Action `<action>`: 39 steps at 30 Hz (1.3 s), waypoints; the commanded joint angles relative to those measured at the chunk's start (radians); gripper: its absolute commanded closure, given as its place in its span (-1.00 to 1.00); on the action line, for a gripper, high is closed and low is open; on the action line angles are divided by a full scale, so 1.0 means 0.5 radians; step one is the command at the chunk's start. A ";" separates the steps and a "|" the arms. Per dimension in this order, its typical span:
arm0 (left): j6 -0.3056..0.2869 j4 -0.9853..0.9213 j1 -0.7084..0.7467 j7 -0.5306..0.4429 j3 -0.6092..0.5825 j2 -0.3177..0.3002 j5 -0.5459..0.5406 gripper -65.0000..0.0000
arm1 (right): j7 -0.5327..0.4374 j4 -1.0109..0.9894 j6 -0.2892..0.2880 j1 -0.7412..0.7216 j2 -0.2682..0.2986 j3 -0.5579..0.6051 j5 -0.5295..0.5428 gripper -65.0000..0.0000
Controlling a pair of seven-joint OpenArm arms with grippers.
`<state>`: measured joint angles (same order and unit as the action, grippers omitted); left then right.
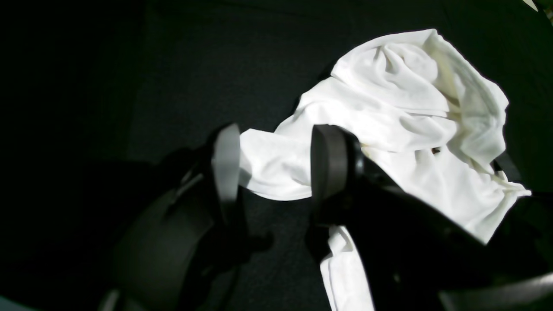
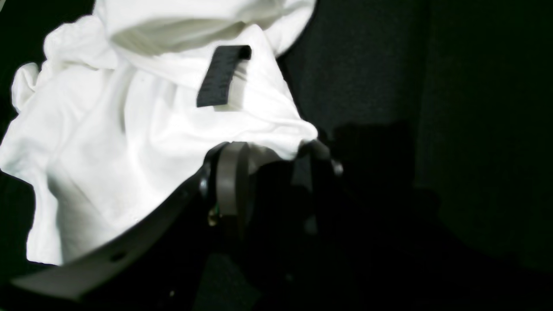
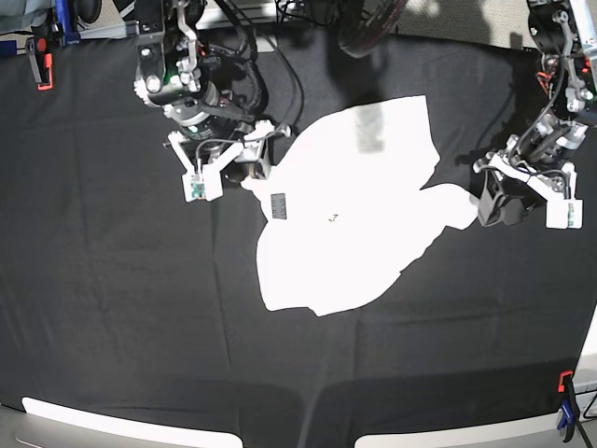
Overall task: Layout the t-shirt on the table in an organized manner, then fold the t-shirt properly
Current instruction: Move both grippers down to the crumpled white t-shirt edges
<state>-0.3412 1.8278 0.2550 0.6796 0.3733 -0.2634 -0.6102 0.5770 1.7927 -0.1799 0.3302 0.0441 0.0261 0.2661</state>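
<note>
The white t-shirt lies crumpled in the middle of the table, plain side up, with its dark label near its left edge. In the left wrist view my left gripper stands part open well above the black cloth, and an edge of the t-shirt shows between its fingers. In the base view my left gripper is at the shirt's right tip. My right gripper is part open too. A corner of the t-shirt reaches its fingertips, just below the label. In the base view my right gripper is at the shirt's left edge.
An orange clamp holds the black cloth at the far left edge. Another orange clamp with a blue one sits at the near right corner. Cables and arm bases crowd the far edge. Wrinkled black cloth stretches in front of the shirt.
</note>
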 commanded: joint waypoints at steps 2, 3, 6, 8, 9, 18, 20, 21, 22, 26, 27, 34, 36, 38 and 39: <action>-0.006 0.034 -0.017 -0.057 0.008 -0.023 -0.040 0.23 | -0.060 0.031 -0.020 0.015 -0.005 0.002 0.031 0.28; -0.006 0.034 -0.017 -0.055 0.008 -0.023 -0.039 0.23 | -0.068 0.031 -0.041 0.028 -0.005 0.002 0.050 0.28; -0.006 0.034 -0.017 -0.050 0.008 -0.023 -0.039 0.23 | -0.056 0.031 -0.136 0.046 -0.005 0.002 0.149 0.28; -0.006 0.034 -0.017 -0.050 0.008 -0.023 -0.039 0.23 | -0.043 0.031 -0.147 0.045 -0.005 0.002 0.204 0.28; -0.006 0.034 -0.017 -0.050 0.008 -0.023 -0.039 0.23 | -0.034 0.031 -0.147 0.044 -0.005 -0.001 0.218 0.27; -0.006 0.034 -0.017 -0.050 0.008 -0.023 -0.039 0.23 | 0.039 0.031 -0.149 0.044 -0.005 -0.002 0.098 -0.29; -0.006 0.034 -0.017 -0.051 0.008 -0.023 -0.040 0.23 | -0.008 0.031 -0.148 0.044 -0.005 -0.002 0.040 -0.31; -0.006 0.034 -0.017 -0.051 0.008 -0.023 -0.040 0.23 | -0.034 0.031 -0.147 0.044 -0.005 -0.002 0.043 -0.31; -0.006 0.034 -0.017 -0.051 0.008 -0.023 -0.040 0.23 | -0.056 0.031 -0.147 0.043 -0.005 -0.002 0.045 -0.31; -0.006 0.034 -0.018 -0.051 0.008 -0.023 -0.040 0.23 | -0.175 0.031 -0.132 0.043 -0.033 -0.002 0.049 -0.30; -0.006 0.034 -0.017 -0.051 0.008 -0.023 -0.040 0.23 | -0.182 0.030 -0.130 0.038 -0.042 -0.002 0.050 -0.30; -0.006 0.034 -0.017 -0.051 0.008 -0.023 -0.040 0.23 | -0.193 -0.043 -0.132 0.026 -0.095 0.001 0.027 -0.30; -0.006 0.034 -0.017 -0.051 0.008 -0.023 -0.040 0.23 | -0.197 -0.108 -0.132 0.004 -0.094 0.000 0.006 -0.30; -0.006 0.034 -0.017 -0.051 0.008 -0.023 -0.040 0.23 | -0.199 -0.175 -0.132 -0.024 -0.095 0.001 -0.002 -0.30; -0.006 0.034 -0.017 -0.051 0.008 -0.023 -0.039 0.23 | -0.199 -0.203 -0.133 -0.040 -0.095 0.001 -0.002 -0.30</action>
<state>-0.3412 1.8278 0.2550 0.6800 0.3733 -0.2638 -0.6102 0.4915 1.6768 -0.2382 0.3202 -0.0006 0.0242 0.2615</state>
